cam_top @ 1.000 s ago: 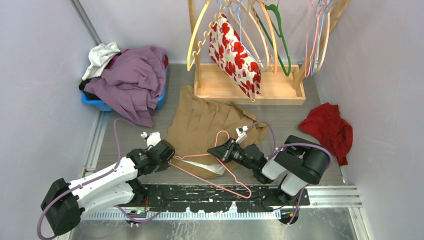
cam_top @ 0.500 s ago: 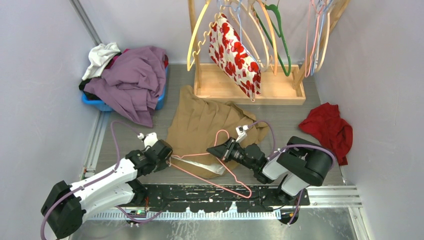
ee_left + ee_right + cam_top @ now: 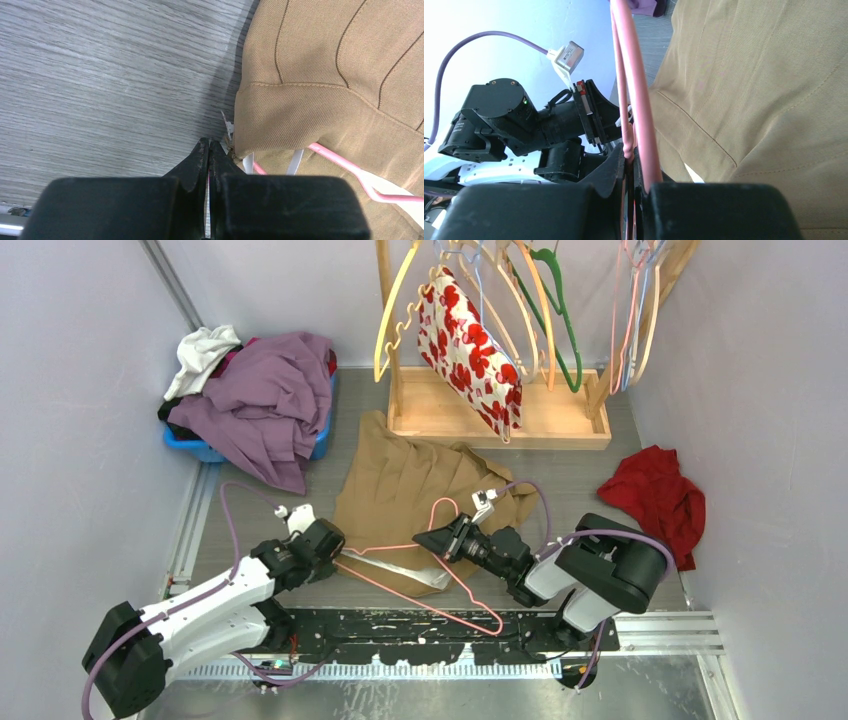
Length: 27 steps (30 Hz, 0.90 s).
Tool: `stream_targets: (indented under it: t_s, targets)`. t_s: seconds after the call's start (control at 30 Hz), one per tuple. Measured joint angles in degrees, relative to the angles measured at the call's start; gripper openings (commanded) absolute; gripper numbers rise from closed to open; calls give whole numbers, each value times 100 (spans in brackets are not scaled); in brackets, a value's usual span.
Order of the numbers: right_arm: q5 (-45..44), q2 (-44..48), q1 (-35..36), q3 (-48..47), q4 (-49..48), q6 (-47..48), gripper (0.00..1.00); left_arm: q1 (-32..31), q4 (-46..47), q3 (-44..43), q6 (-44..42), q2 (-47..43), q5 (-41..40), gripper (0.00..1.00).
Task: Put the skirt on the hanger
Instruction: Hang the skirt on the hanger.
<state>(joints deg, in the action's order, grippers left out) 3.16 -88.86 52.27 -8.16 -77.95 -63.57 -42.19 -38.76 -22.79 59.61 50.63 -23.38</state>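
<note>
The tan skirt (image 3: 400, 485) lies flat on the table in the middle. A pink wire hanger (image 3: 450, 590) lies across its near hem. My left gripper (image 3: 337, 552) is at the skirt's near left corner, shut on nothing. In the left wrist view the jaws (image 3: 208, 144) are pressed together beside the skirt's hem (image 3: 300, 110), and the pink hanger (image 3: 345, 165) runs under the fold. My right gripper (image 3: 424, 538) is shut on the hanger's wire (image 3: 636, 85), over the skirt (image 3: 764, 100).
A blue basket (image 3: 200, 448) heaped with purple and white clothes stands at the back left. A wooden rack (image 3: 500, 415) with several hangers and a red-flowered garment (image 3: 470, 350) stands at the back. A red cloth (image 3: 655, 500) lies at the right wall.
My left gripper has drawn back slightly to the left, still shut. The right gripper and hanger have hardly moved.
</note>
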Motion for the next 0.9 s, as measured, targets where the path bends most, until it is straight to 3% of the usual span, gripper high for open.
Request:
stream_targets:
  t_s: [0.47,0.67,0.9]
  targets:
    - [-203,225,0,0,9,111,1,59,-59,-4,31,-256,-9,0]
    - [-249,225,0,0,7,203,1,66,-402,-133,188,-841,-291,11]
    - [-262,98,0,-166,7,391,1,138,-551,-514,282,-669,-673,12]
